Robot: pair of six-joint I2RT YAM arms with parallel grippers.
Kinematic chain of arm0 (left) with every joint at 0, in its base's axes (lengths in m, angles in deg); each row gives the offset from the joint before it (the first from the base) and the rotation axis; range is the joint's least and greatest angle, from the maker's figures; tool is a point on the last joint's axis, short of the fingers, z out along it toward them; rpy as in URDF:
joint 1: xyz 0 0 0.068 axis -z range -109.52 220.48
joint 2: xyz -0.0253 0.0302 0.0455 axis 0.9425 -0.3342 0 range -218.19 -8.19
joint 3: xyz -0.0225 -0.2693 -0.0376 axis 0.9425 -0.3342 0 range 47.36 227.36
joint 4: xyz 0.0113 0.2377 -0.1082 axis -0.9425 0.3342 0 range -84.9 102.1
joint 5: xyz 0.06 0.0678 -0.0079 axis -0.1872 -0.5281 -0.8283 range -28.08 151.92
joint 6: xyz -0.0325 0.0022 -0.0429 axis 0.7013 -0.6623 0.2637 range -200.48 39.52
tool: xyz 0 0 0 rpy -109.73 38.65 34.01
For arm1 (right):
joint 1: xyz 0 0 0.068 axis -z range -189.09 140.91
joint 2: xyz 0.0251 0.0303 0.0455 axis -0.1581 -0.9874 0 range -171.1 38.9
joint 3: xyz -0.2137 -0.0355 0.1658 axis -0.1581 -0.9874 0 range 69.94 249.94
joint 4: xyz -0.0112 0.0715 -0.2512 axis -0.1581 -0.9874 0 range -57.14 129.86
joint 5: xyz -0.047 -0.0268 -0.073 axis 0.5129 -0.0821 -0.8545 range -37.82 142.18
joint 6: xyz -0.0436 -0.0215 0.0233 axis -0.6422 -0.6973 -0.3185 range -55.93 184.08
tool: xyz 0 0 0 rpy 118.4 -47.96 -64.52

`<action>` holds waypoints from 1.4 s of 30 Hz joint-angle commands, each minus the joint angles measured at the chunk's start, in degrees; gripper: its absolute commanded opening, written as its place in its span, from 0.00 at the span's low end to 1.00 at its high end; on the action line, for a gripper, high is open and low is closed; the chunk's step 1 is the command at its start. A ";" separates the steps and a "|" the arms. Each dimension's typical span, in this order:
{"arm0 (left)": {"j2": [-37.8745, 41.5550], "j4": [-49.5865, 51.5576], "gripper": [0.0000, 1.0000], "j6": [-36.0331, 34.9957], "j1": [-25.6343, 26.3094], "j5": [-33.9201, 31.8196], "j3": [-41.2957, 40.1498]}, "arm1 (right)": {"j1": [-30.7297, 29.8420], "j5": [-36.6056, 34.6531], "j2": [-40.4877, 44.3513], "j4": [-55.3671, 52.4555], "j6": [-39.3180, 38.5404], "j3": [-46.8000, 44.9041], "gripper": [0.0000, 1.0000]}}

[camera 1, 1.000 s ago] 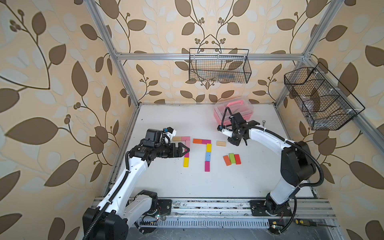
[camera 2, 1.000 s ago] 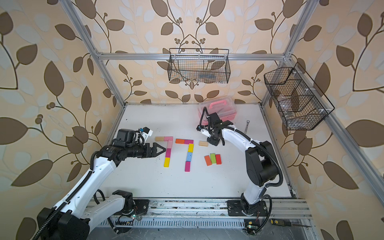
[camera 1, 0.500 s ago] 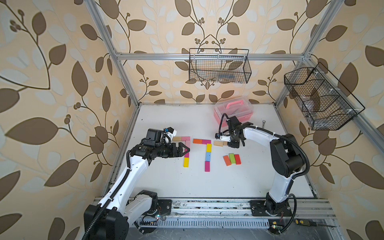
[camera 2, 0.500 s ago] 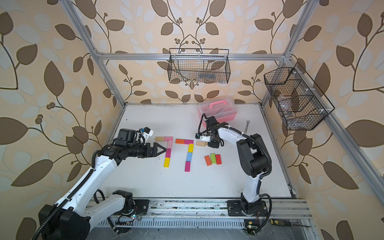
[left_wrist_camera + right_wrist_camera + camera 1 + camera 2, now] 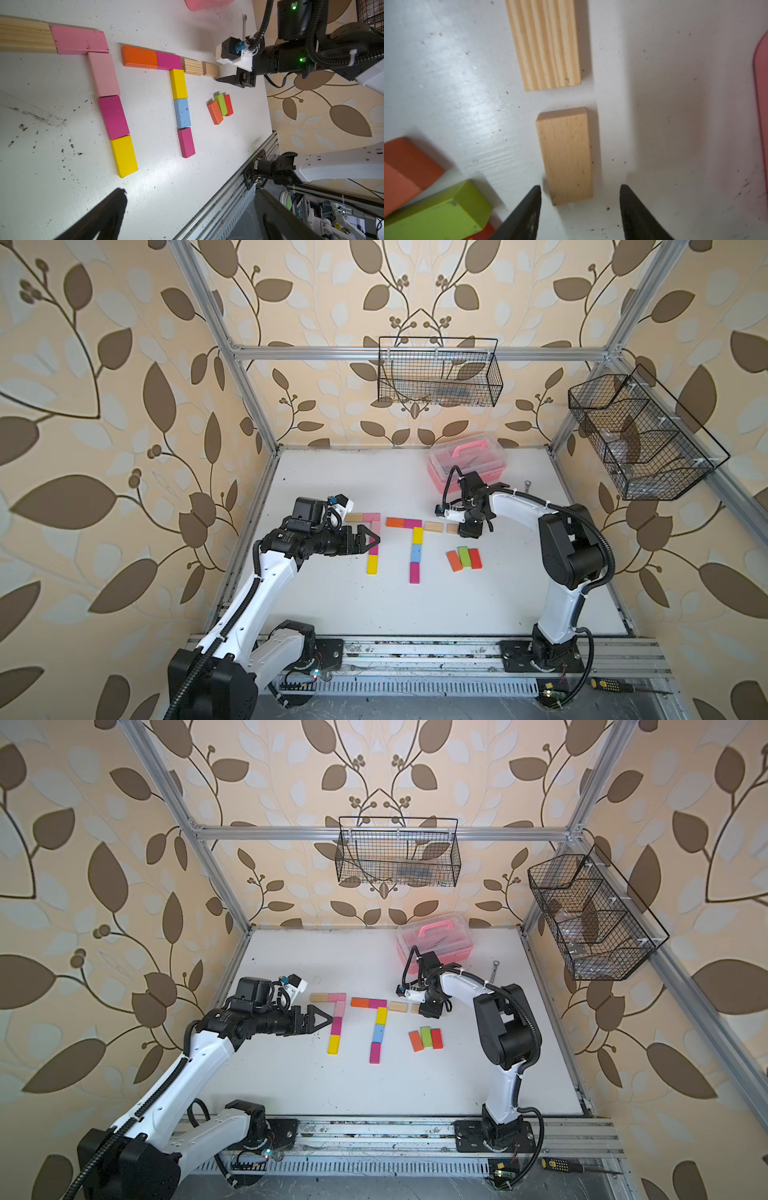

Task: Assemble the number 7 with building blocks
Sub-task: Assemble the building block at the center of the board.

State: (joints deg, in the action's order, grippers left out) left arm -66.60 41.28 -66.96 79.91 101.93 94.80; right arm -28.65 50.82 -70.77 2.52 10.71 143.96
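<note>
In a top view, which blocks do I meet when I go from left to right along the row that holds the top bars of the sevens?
First wood block → pink block → orange block → magenta block → second wood block → third wood block.

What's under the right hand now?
The right hand straddles a plain wood block lying flat on the table, fingers open, not touching it. In both top views the hand covers most of it; only one end shows.
</note>
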 commanded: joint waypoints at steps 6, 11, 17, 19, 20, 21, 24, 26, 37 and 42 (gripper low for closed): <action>0.33 -0.50 0.99 -1.04 0.59 1.06 -0.68 | 0.98 6.02 -2.07 -2.36 0.54 2.47 0.52; -0.23 -0.24 0.99 -1.12 0.59 0.86 -0.59 | 0.79 7.50 -4.49 -2.65 0.37 3.73 0.43; -0.47 -0.14 0.99 -1.10 0.59 0.64 -0.59 | -0.22 7.79 -6.18 -2.70 -0.07 4.61 0.36; -0.47 0.01 0.99 -1.11 0.59 0.51 -0.59 | -0.22 7.98 -6.15 -2.53 -0.07 4.32 0.36; -0.47 -0.06 0.99 -1.12 0.59 0.51 -0.59 | -0.19 7.99 -5.92 -2.39 -0.07 4.17 0.36; -0.47 -0.08 0.99 -1.07 0.59 0.51 -0.59 | -0.16 8.05 -5.67 -2.38 -0.29 3.87 0.35; -0.56 -0.14 0.99 -1.06 0.59 0.60 -0.54 | -0.14 8.37 -4.79 -2.05 -0.68 3.17 0.35; -0.56 -0.15 0.99 -1.05 0.59 0.68 -0.56 | -0.27 8.88 -4.35 -1.74 -1.00 2.96 0.35; -0.69 0.12 0.99 -1.07 0.59 0.24 -0.48 | -0.58 9.56 -4.55 -2.20 -2.46 2.31 0.36; -0.86 0.29 0.99 -1.12 0.59 -0.10 -0.50 | -0.22 7.44 -4.44 -0.87 -1.94 1.45 0.52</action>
State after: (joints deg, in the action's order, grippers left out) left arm -67.37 41.31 -66.96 79.93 101.93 94.80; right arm -28.89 58.53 -74.96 1.97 9.42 147.52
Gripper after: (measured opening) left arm 0.989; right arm 0.484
